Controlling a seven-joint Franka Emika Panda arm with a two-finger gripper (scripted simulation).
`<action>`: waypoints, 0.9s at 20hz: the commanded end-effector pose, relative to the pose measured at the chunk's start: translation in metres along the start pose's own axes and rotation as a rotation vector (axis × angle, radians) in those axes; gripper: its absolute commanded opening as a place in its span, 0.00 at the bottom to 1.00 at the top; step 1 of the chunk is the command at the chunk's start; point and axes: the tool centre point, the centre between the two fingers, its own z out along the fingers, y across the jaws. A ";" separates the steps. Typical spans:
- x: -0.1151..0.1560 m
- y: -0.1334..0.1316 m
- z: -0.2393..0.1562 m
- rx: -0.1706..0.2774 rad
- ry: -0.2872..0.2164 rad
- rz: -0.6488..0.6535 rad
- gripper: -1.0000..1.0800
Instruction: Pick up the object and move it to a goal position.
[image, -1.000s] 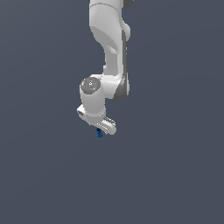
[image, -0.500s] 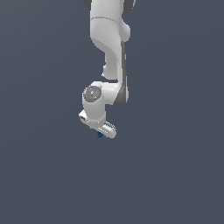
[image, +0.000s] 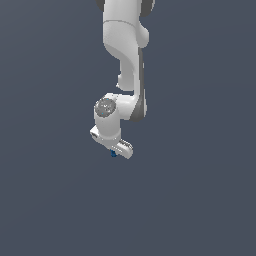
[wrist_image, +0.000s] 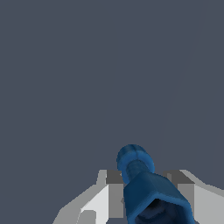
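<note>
The object (image: 113, 154) is a tiny dark-blue lumpy item peeking out below the white hand of my arm in the exterior view. My gripper (image: 114, 153) is shut on it and hangs in mid-air over the plain grey ground. In the wrist view the object (wrist_image: 144, 183) fills the space between my two fingers (wrist_image: 98, 201), a rounded blue knob at its far end and a wider blue body nearer the camera. Most of the fingers are hidden behind the hand in the exterior view.
The white arm (image: 127, 60) comes down from the top of the exterior view. Around it lies only flat, uniform grey ground.
The hand has tilted and drifted slightly toward the exterior view's right and a little downward, with the blue object still held between the fingers.
</note>
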 end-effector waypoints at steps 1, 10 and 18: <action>0.000 0.000 0.000 0.000 0.000 0.000 0.00; 0.010 -0.009 -0.002 0.000 0.000 0.000 0.00; 0.035 -0.031 -0.008 0.000 0.000 0.000 0.00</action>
